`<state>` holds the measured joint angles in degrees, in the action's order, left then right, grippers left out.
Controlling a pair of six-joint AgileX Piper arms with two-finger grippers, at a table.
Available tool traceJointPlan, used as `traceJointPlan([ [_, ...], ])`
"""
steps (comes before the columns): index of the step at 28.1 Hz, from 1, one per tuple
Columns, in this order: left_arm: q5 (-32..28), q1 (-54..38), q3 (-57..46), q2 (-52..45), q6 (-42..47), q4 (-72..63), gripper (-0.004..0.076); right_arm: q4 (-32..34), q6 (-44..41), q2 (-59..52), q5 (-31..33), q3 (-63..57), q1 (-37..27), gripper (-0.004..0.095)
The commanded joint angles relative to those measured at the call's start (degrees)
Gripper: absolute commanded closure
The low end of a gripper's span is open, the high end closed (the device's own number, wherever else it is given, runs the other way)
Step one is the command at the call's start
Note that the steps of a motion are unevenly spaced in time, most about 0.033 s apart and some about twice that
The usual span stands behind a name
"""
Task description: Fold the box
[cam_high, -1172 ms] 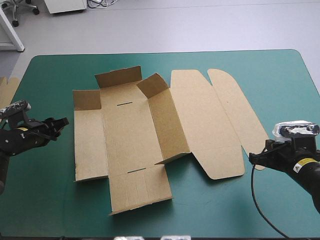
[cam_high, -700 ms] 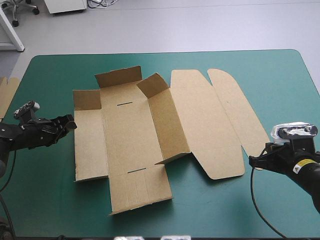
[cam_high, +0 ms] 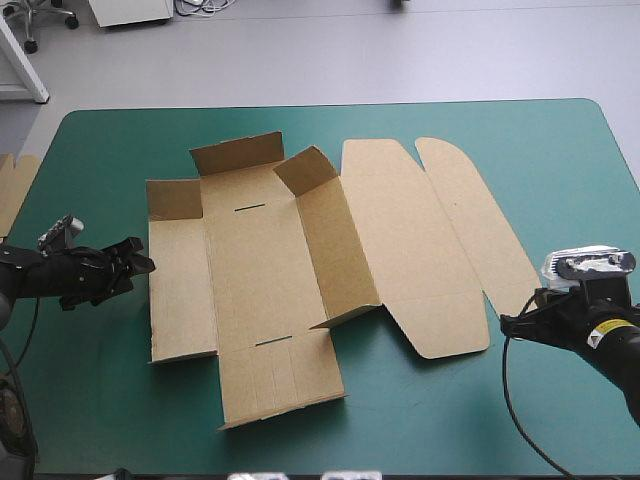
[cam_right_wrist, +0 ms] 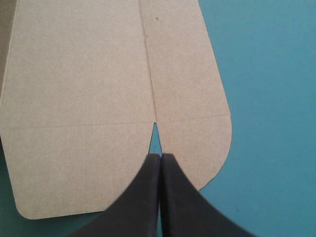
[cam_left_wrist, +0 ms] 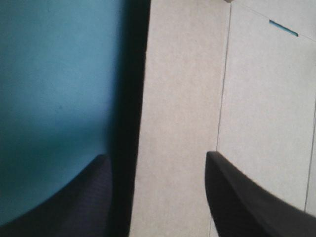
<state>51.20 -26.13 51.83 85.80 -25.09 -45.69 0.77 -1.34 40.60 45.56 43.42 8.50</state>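
At the table's left edge a strip of spare board (cam_high: 12, 195) is lying clear of the work. Just beside it, the left gripper (cam_left_wrist: 157, 155) is hovering low with its fingers spread wide apart, one over the teal-green cover (cam_high: 100, 400) and the other over the brown card, so that the outer edge of the left panel (cam_high: 180, 290) is running between them. It is not gripping anything yet.

The box (cam_high: 250, 290) is lying in the middle of the table, mostly flat. Its left panel is lying down, the far flaps are tilting up, and the long wall (cam_high: 335, 250) right of the base is standing raised. Further right, the lid (cam_high: 400, 240) and the rounded flap (cam_right_wrist: 182, 64) are lying flat on the cover.

Near the table's right side, the right gripper (cam_right_wrist: 160, 156) is pointing at the notch between lid and flap with its fingers pressed together, holding nothing.

The card is looking light, thin and stiff, likely to bend only along its creases and to slide on the cover if pushed. The best hold is probably the free outer edge of the left panel, around mid-length, pinched and swung up about its crease while the lid is being pinned down.
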Motion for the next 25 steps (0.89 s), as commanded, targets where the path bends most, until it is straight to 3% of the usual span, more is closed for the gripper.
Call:
traceJointPlan([
  [1, 2.8, -1.4, 1.9, -0.3, -2.0, -4.7, 0.0312, 0.8, 0.4, 0.1, -2.9, 1.9, 0.2, 0.0921],
  [6, 12.1, -3.9, 1.9, 4.4, -9.0, -14.9, 0.0312, 1.0, 0.4, 0.1, -2.2, 1.9, 0.2, 0.0921],
  [21, 9.0, -4.7, 2.0, 7.1, -9.2, -8.1, 0.0312, 1.2, 0.4, 0.1, -2.1, 1.9, 0.2, 0.0921],
  [25, 12.3, -4.2, 2.0, 8.3, -11.4, -12.1, 0.0312, 1.2, 0.4, 0.1, -2.1, 1.9, 0.2, 0.0921],
])
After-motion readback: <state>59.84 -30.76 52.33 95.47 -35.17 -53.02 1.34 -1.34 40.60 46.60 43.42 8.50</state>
